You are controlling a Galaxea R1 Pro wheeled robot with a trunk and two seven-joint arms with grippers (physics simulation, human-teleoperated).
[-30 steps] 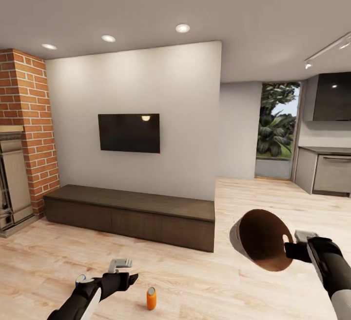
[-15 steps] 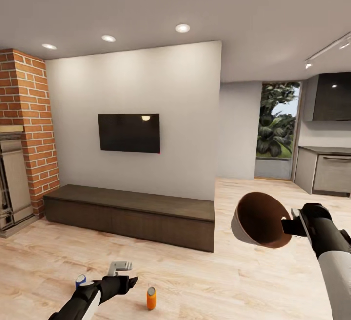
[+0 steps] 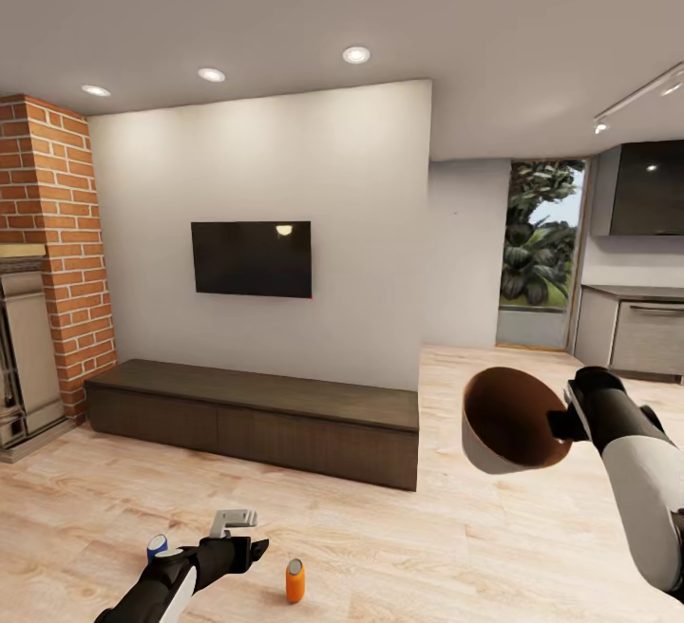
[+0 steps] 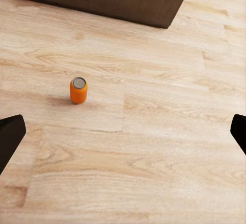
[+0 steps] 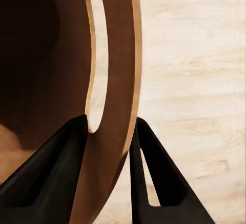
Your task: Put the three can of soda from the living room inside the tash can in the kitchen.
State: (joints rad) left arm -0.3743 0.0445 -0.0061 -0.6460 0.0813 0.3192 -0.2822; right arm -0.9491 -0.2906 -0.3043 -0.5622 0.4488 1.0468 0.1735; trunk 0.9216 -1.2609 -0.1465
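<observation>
The tash can (image 3: 508, 422), pale outside and coppery brown inside, hangs tilted in the air at the right with its mouth facing me. My right gripper (image 3: 560, 424) is shut on its rim; in the right wrist view the two dark fingers (image 5: 56, 175) pinch the rim wall (image 5: 117, 75). An orange can of soda (image 3: 295, 581) stands upright on the wooden floor, a little right of my left gripper (image 3: 237, 520). That gripper (image 4: 123, 134) is open and empty, above the floor, with the orange can (image 4: 78, 90) ahead of it. A blue can (image 3: 158, 544) peeks out behind my left arm.
A long low dark-brown bench (image 3: 256, 414) runs along the wall under a mounted TV (image 3: 252, 258). A red brick column (image 3: 57, 243) stands at the left. Kitchen cabinets (image 3: 636, 333) and a window (image 3: 540, 253) lie at the far right, across open wooden floor.
My right arm has lifted the tash can higher and turned it a little. The left arm has sunk slightly, so more of the blue can shows.
</observation>
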